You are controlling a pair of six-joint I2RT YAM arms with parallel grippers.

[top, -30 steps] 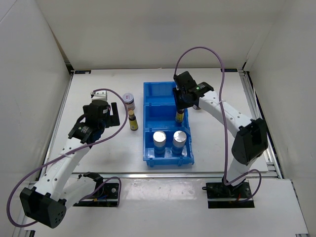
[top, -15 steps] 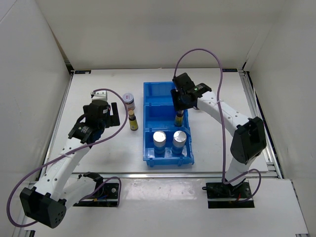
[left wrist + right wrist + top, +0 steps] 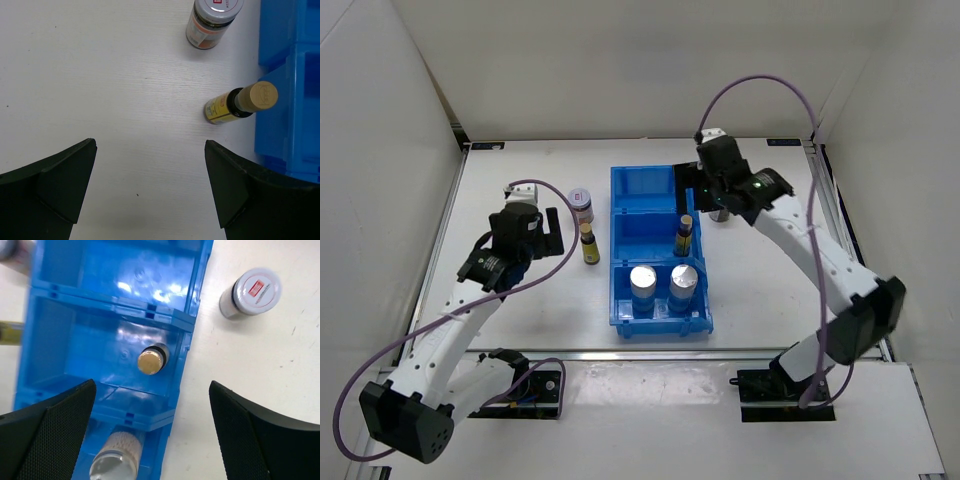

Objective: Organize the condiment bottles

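Note:
Two white-blue cylinders (image 3: 643, 283) (image 3: 684, 281) stand in the near compartment of the blue bin (image 3: 617, 215). A slim dark bottle (image 3: 685, 235) (image 3: 152, 359) stands alone in the middle compartment, by the right wall. My right gripper (image 3: 705, 203) (image 3: 152, 385) hovers open above the bin's right wall, holding nothing. A short jar with a pale lid (image 3: 250, 292) stands on the table just right of the bin. Left of the bin stand another slim yellow-labelled bottle (image 3: 589, 244) (image 3: 240, 102) and a second jar (image 3: 581, 205) (image 3: 212, 20). My left gripper (image 3: 556, 233) (image 3: 150, 144) is open over bare table beside them.
The bin's far compartment (image 3: 120, 275) holds nothing. White walls enclose the table on three sides. The right arm's purple cable (image 3: 760, 85) arcs over the back right. Bare table (image 3: 520, 300) lies well left of the bin.
My right gripper has opened, let go of the slim bottle in the middle compartment, and lifted away to the right. The left arm has not moved.

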